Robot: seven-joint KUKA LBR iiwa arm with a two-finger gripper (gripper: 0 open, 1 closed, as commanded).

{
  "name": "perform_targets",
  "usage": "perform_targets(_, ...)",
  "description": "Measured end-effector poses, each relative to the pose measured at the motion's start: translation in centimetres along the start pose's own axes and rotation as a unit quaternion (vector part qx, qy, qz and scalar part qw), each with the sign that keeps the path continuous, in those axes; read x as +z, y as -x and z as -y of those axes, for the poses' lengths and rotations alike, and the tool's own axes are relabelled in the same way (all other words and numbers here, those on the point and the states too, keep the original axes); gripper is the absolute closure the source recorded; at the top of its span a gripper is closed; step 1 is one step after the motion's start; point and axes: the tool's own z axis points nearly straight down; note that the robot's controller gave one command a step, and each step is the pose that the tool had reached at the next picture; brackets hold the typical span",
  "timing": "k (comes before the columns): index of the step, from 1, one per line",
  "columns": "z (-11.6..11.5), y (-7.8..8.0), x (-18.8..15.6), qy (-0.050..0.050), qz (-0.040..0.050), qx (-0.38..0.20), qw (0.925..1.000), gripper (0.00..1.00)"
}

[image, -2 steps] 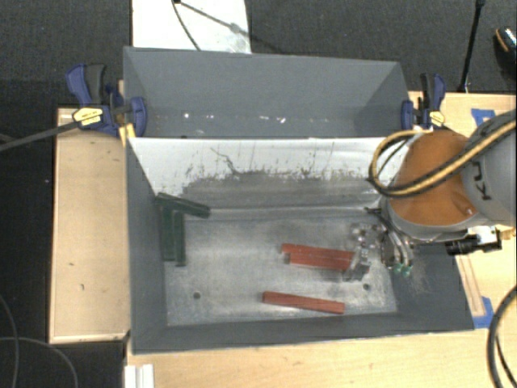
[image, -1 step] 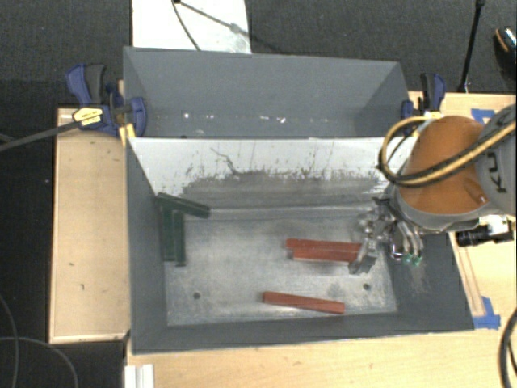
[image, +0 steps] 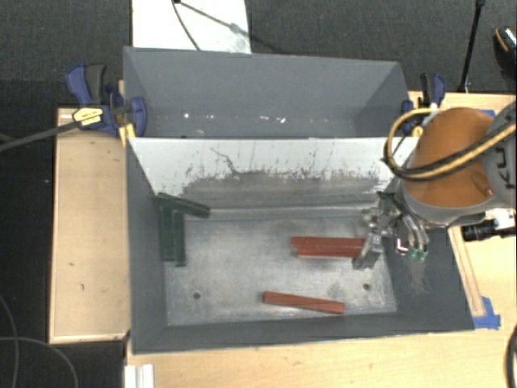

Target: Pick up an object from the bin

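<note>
gripper (image: 370, 249) | at R end of upper red-brown bar (image: 323, 247), contact unclear | open/shut: can't tell

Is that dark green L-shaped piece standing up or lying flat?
Lying flat: the green L-shaped piece rests on the bin floor at the left, both legs seen full length.

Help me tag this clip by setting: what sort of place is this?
Probably a robotics lab bench: a robot arm with cables reaches into a grey metal bin holding two red bars and a green L-shaped piece.
</note>
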Motion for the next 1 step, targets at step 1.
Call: perform_targets(1,-0.02,0.1,-0.53,0.0,0.0002,0.0,1.0,1.0)
